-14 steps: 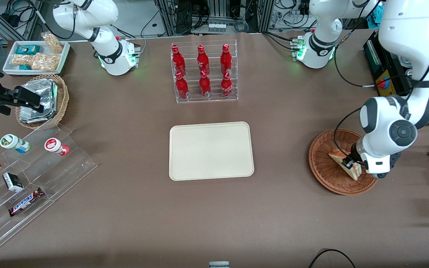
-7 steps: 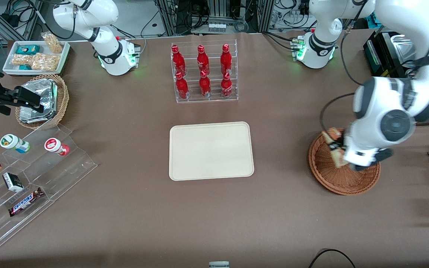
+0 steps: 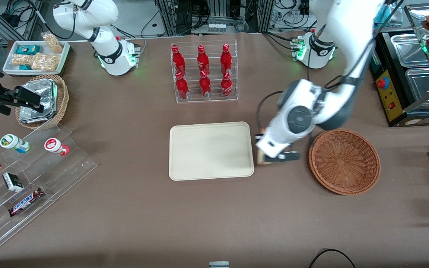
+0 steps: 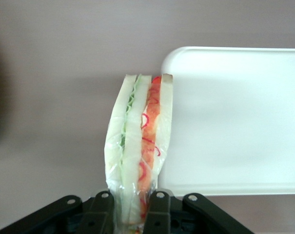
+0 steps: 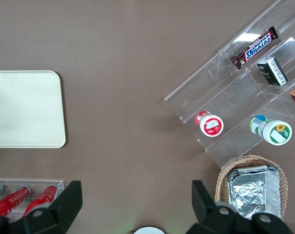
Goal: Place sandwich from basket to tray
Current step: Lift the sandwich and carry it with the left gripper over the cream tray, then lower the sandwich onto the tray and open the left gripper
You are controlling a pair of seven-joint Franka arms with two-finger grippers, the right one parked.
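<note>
On my screen I see the cream tray (image 3: 210, 150) lying flat in the middle of the brown desk (image 3: 143, 223), and nothing is on it. Just beside the tray's edge, between the tray and the basket, my pincer (image 3: 261, 158) hangs above the desk. It is closed tight on the sandwich (image 4: 139, 146), one finger (image 4: 101, 214) pressing on each bread side, near the sandwich's one end. In the wrist camera the sandwich sticks out from the pincer, with green filling and red filling between the pale bread, and its wrap is clear. Its other end reaches about to the tray's rounded corner (image 4: 174, 56), though I cannot tell for sure if it is over the rim. The round brown wicker basket (image 3: 344, 160) sits near, toward the working arm's end, and it has nothing inside.
</note>
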